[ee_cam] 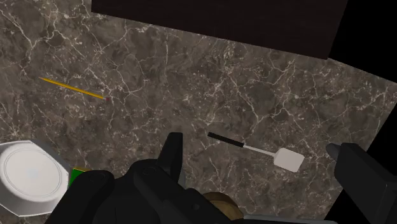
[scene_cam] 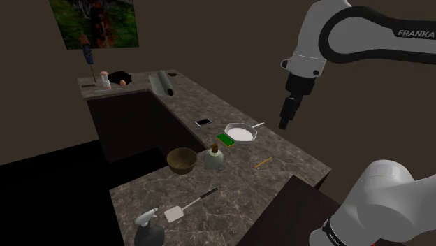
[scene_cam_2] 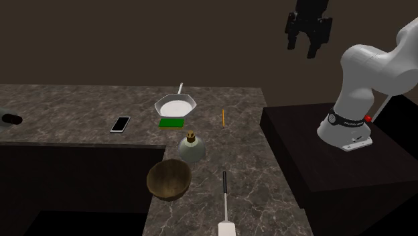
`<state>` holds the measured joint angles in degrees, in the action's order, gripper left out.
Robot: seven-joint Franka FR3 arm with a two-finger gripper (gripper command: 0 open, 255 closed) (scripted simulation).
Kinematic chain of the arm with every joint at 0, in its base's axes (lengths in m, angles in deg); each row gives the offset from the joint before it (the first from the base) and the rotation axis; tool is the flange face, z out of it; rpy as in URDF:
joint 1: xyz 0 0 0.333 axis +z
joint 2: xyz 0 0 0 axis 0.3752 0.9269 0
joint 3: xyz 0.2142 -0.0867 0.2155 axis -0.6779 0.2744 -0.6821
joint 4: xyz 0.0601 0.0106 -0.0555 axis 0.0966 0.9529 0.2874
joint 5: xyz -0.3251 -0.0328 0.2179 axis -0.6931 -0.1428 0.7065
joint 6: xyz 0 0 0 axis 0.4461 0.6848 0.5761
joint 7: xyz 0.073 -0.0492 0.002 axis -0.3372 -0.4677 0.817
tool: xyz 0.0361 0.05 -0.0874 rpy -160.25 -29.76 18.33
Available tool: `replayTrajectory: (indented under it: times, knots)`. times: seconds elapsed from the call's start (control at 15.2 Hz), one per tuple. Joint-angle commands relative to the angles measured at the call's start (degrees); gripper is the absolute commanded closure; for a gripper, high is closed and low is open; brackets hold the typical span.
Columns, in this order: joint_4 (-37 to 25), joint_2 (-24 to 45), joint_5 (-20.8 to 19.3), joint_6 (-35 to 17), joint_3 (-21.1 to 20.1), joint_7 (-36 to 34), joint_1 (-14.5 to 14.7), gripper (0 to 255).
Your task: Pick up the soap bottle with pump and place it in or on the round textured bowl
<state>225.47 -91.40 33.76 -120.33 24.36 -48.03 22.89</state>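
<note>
Biggest worry for me is how tight the spot is. The soap bottle [scene_cam: 214, 157] stands upright on the counter [scene_cam: 279, 150] just beside the bowl [scene_cam: 182, 161], with the green sponge [scene_cam: 225, 138] and the white pan [scene_cam: 239, 133] near it on the other side. If the gripper [scene_cam_2: 303, 48] drops in with a finger on the bowl side, I'd guess it clips the rim and shoves the bowl. In the second exterior view the bowl looks like it sits right at the counter's edge over the dark gap, so a shove could send it off.

Second thing: the bottle is squat with a round belly and a thin neck with the pump on top. Squeezing the belly off-centre could make it pop out or tip over, and the neck is a small target from this far up. And even with a clean grab, a round-bottomed bowl may let the bottle fall on its side if it's let go too high.

Pose right now: the arm is reared up, the gripper hanging high over the counter and pointing down, well apart from the bottle and more toward the stand's side. Fingers are spread apart with nothing between them. The wrist view looks down on the pencil [ee_cam: 71, 88] and the spatula [ee_cam: 257, 150], so there's a long way down and across to line up
</note>
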Motion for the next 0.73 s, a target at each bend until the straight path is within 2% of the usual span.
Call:
replayTrajectory:
  times: [0.0, 0.66]
  knots:
    - [0.0, 0.0, 0.0, 0.0, 0.0, 0.0, 0.0, 0]
    - [2.0, 17.1, -1.0, -19.7, 1.3, 2.7, -0.4, 0]
